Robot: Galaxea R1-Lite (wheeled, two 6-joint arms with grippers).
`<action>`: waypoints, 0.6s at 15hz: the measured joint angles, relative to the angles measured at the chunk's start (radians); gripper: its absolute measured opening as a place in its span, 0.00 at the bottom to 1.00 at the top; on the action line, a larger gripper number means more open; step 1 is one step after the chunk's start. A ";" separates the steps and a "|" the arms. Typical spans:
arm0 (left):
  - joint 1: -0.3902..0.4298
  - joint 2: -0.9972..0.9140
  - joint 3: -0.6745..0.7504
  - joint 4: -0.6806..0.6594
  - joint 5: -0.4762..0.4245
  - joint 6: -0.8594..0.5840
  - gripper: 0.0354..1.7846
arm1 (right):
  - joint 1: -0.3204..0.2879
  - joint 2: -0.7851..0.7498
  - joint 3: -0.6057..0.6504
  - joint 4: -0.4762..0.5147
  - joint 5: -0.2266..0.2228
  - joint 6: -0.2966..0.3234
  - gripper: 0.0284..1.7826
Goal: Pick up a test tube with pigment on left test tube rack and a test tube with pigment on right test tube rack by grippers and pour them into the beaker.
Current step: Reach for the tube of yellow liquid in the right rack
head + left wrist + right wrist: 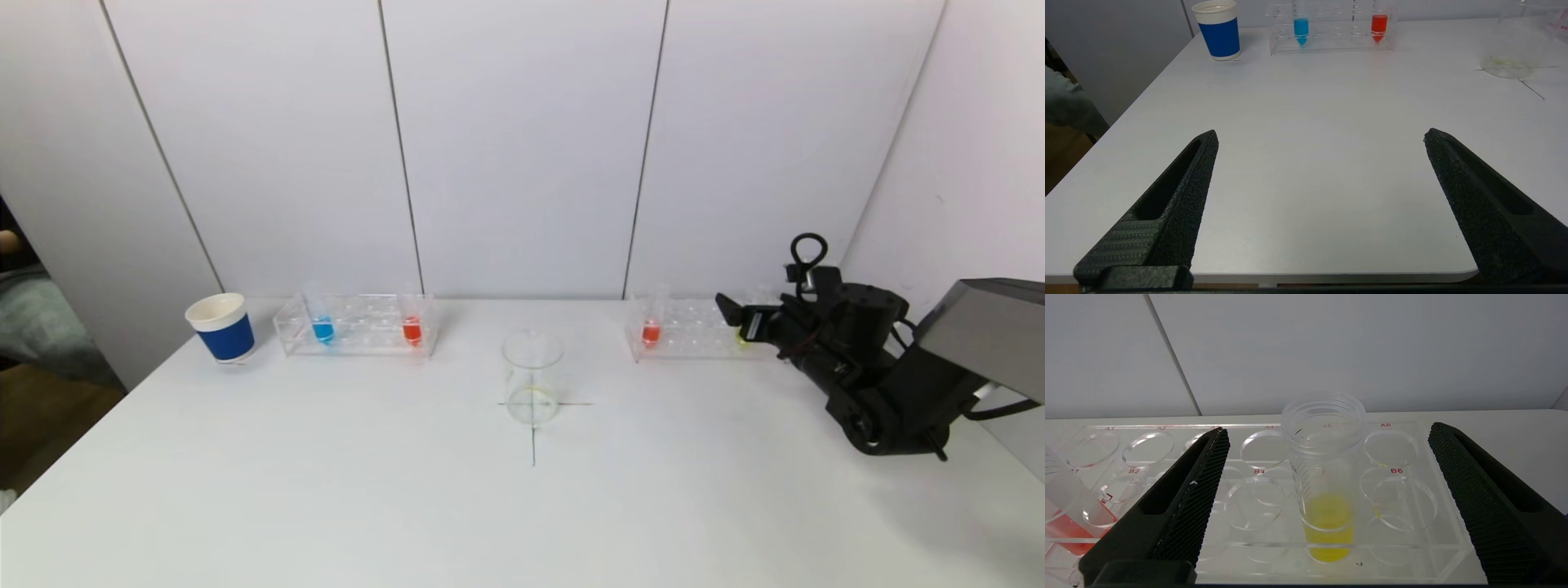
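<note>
Our right tool [1327,433] was spread wide and held nothing — the yellow tube [1325,473] stood upright in the right rack [1412,539] between its fingers, untouched. Our left tool [1321,136] gaped too, low in its frame, far from the left rack [1331,45] with blue tube [1301,29] and red tube [1379,26]. At frame centre the beaker [532,388] sat on the table [326,490].

right rack [694,331] end hidden behind right claw [729,314], beaker [1515,41] cropped only in left wrist view
</note>
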 joint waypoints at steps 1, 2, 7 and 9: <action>0.000 0.000 0.000 0.000 0.000 0.000 0.99 | 0.000 0.000 0.000 0.000 0.000 0.000 0.99; 0.001 0.000 0.000 0.000 0.000 0.000 0.99 | 0.000 0.001 0.000 0.000 0.000 0.000 0.99; 0.000 0.000 0.000 0.000 0.000 0.000 0.99 | 0.001 0.004 0.000 -0.001 0.000 0.000 0.99; 0.000 0.000 0.000 0.000 0.000 0.000 0.99 | 0.002 0.005 0.001 -0.004 0.000 -0.001 0.99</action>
